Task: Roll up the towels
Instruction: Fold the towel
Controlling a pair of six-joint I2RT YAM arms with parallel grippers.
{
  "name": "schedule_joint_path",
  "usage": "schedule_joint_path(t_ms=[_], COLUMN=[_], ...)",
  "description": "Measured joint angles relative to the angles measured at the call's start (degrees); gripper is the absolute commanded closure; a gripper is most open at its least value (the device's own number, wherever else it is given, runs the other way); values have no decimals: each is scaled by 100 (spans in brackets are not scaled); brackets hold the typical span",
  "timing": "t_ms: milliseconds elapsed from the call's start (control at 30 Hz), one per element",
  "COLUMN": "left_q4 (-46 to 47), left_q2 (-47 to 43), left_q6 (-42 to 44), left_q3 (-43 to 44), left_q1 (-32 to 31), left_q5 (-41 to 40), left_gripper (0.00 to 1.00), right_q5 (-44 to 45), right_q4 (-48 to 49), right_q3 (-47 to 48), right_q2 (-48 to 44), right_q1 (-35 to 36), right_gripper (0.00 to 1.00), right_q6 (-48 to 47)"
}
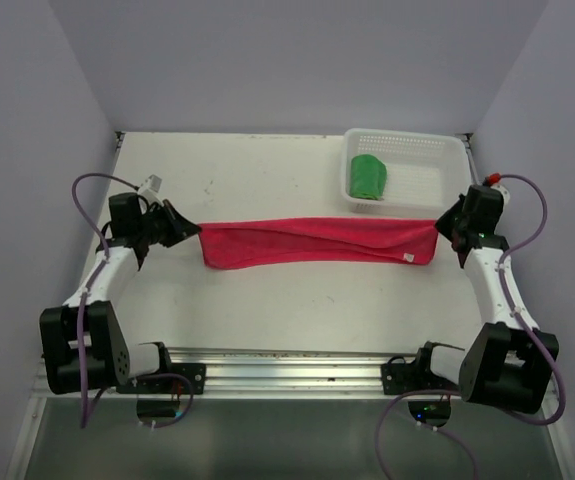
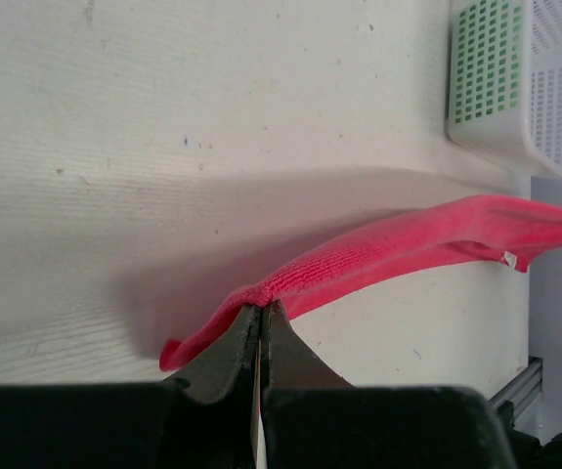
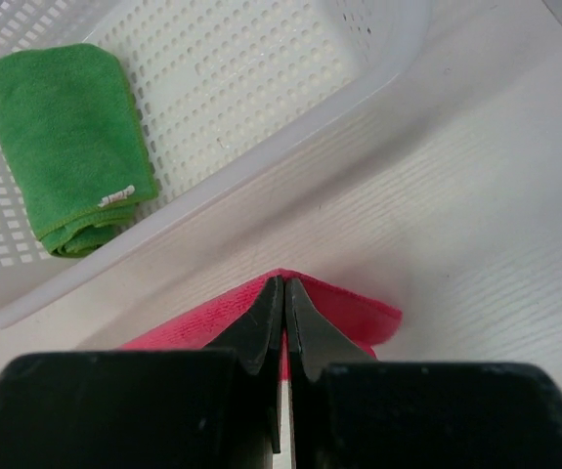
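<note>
The pink-red towel (image 1: 317, 242) is stretched in a long folded band across the middle of the table. My left gripper (image 1: 189, 229) is shut on its left end, and the left wrist view shows the towel (image 2: 408, 249) pinched at the left gripper (image 2: 262, 307) tips. On the right, my right gripper (image 1: 443, 228) is shut on the other end; the towel (image 3: 359, 311) folds over the right gripper (image 3: 283, 281) tips. The green towel (image 1: 368, 177) lies folded in the basket, seen also as the green towel (image 3: 65, 137) in the right wrist view.
The white mesh basket (image 1: 417, 140) stands at the back right of the table, just behind the towel's right end; its rim (image 3: 261, 166) is close to my right gripper. A metal rail (image 1: 287, 365) runs along the near edge. Grey walls enclose the table.
</note>
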Motion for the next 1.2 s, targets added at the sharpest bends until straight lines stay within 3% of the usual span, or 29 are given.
schedule_joint_path(t_ms=[767,1200], left_q4=[-927,-1707], left_q2=[-1499,-3307], left_q6=[570,444], left_q3=[28,-304], left_q1=[20,37], left_q5=[-999,-1534], left_gripper=[100,100], right_q5=[-105,-424], right_q4=[-1270,-2238], right_q3=[120,-94], right_q2=[-1425,-3005], right_q1=[-28,-35], right_gripper=[100,100], right_q6=[140,219])
